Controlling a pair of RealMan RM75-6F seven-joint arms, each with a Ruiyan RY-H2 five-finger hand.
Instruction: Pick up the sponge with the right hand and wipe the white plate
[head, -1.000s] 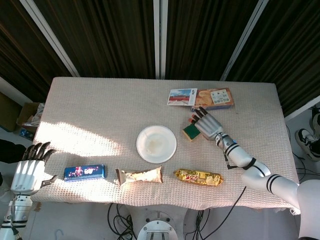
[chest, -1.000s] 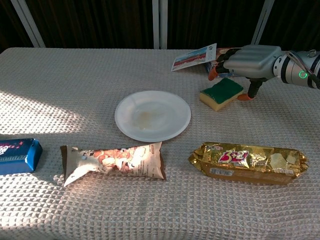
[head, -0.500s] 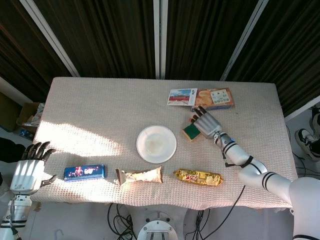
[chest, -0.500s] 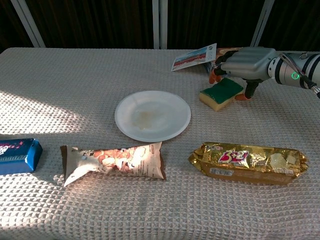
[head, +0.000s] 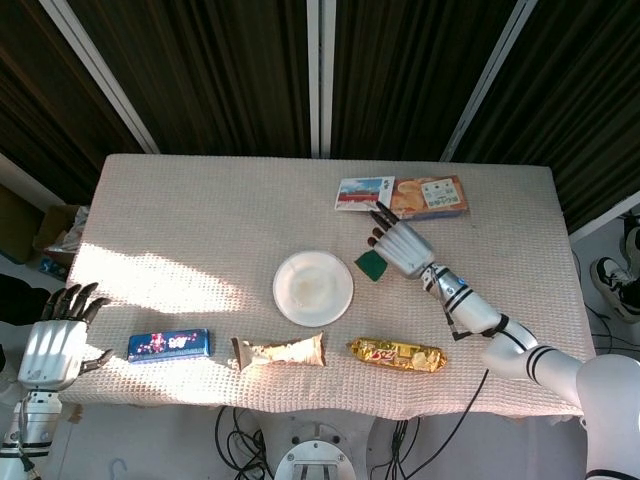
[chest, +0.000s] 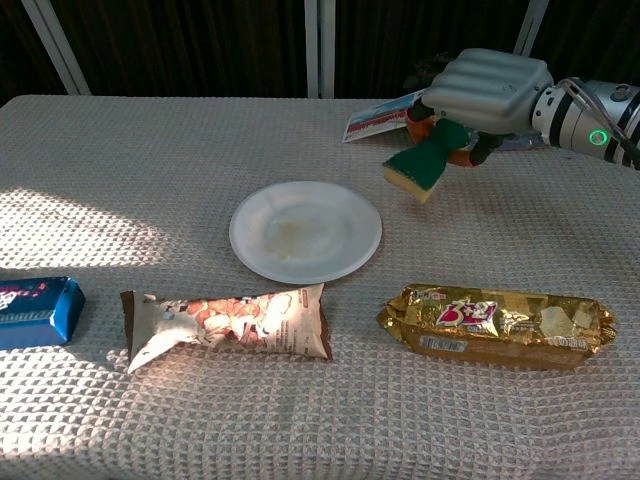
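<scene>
Comparing with the frame a second ago, we see the sponge (chest: 424, 163) is off the cloth now; earlier it lay flat on the table (head: 200, 215) just below the right hand (chest: 487, 90), green side up. Now the right hand grips it from above, fingers closed around its upper end, and the sponge hangs tilted in the air, yellow edge low and toward the plate. In the head view the right hand (head: 403, 246) has shifted toward the white plate (head: 313, 288), and the sponge (head: 372, 264) sits between hand and plate, near the plate's rim but not over it. In the chest view the white plate (chest: 305, 231) is unchanged, with a faint smear at its centre.

The left hand (head: 56, 343) is at the table's near left corner, same place as before, fingers spread and holding nothing; the chest view does not show it.

Nothing else has moved: the blue packet (head: 169, 345) by the left hand, the brown snack wrapper (chest: 228, 321) in front of the plate, the gold snack bar (chest: 497, 324) to its right, and the flat box (head: 402, 194) at the far side, partly hidden behind the right hand in the chest view.
</scene>
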